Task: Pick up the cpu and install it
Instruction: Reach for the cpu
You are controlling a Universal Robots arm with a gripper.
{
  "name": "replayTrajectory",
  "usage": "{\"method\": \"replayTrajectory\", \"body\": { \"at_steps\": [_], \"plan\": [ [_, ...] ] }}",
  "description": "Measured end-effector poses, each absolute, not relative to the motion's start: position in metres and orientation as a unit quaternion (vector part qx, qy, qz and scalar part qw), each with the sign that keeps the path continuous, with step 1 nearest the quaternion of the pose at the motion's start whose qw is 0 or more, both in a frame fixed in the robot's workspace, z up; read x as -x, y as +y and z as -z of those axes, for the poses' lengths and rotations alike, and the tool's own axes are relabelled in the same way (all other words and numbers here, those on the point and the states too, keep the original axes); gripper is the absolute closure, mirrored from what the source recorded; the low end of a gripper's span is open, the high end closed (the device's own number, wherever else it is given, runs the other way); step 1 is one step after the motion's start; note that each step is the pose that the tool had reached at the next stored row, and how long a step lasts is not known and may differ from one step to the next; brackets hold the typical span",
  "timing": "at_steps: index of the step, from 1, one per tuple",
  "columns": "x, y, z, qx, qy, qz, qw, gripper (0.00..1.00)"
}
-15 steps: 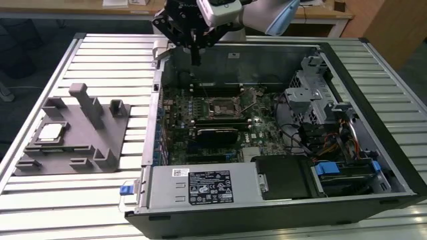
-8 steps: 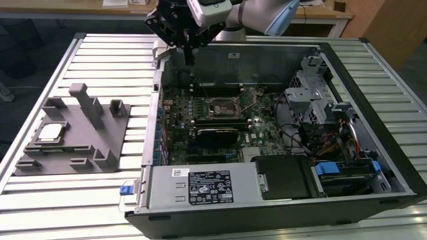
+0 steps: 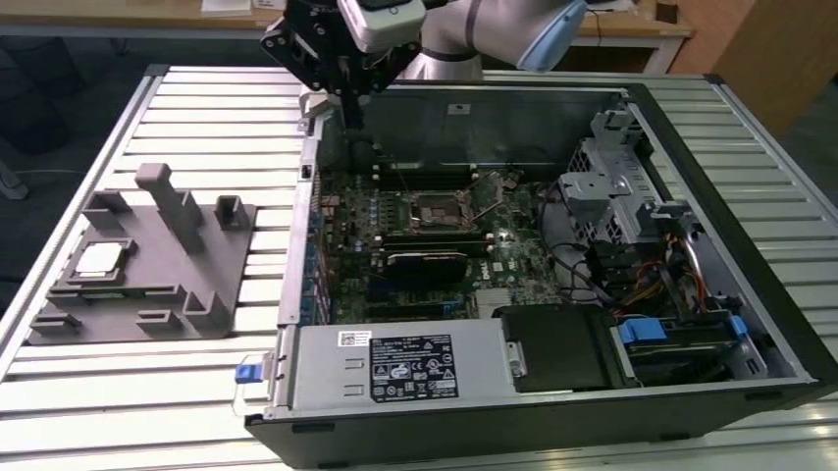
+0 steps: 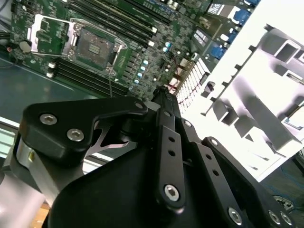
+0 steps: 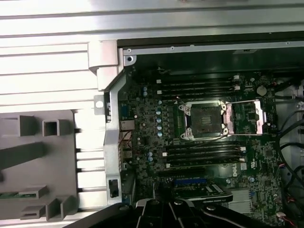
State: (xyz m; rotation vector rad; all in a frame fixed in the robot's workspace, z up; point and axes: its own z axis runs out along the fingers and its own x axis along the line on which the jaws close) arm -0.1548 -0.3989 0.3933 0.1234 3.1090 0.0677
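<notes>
The cpu (image 3: 100, 258), a small silvery square chip, lies flat on the grey tray (image 3: 196, 285) at the exterior view's left, outside the computer case. My gripper (image 3: 352, 118) hangs shut and empty over the back corner of the case nearest the tray, well away from the cpu. In the second wrist view its fingertips (image 4: 164, 93) meet above the motherboard edge. The empty cpu socket (image 3: 437, 208) sits mid-board with its metal load plate (image 5: 247, 116) flipped open; the socket (image 4: 95, 47) (image 5: 205, 118) is in both wrist views.
The open computer case (image 3: 733, 128) lies on a slatted metal table (image 3: 196, 108). Inside are a power supply (image 3: 392, 368), a drive cage (image 3: 615, 186), cables (image 3: 654, 285) and memory slots (image 5: 199, 88). The tray has several upright posts (image 3: 168, 201).
</notes>
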Motion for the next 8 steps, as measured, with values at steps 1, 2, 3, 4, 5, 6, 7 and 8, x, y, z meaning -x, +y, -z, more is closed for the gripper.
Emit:
{"method": "replayTrajectory", "body": {
  "at_steps": [1, 2, 3, 4, 5, 6, 7, 8],
  "plan": [
    [0.157, -0.399, -0.393, -0.04, 0.999, -0.022, 0.015, 0.89],
    [0.159, -0.399, -0.393, -0.04, 0.999, -0.022, 0.015, 0.89],
    [0.161, -0.399, -0.393, -0.04, 0.999, -0.022, 0.015, 0.89],
    [0.163, -0.399, -0.393, -0.04, 0.999, -0.022, 0.015, 0.89],
    [0.166, -0.399, -0.393, -0.04, 0.999, -0.022, 0.015, 0.89],
    [0.168, -0.399, -0.393, -0.04, 0.999, -0.022, 0.015, 0.89],
    [0.17, -0.399, -0.393, -0.04, 0.999, -0.022, 0.015, 0.89],
    [0.172, -0.399, -0.393, -0.04, 0.999, -0.022, 0.016, 0.89]
  ]
}}
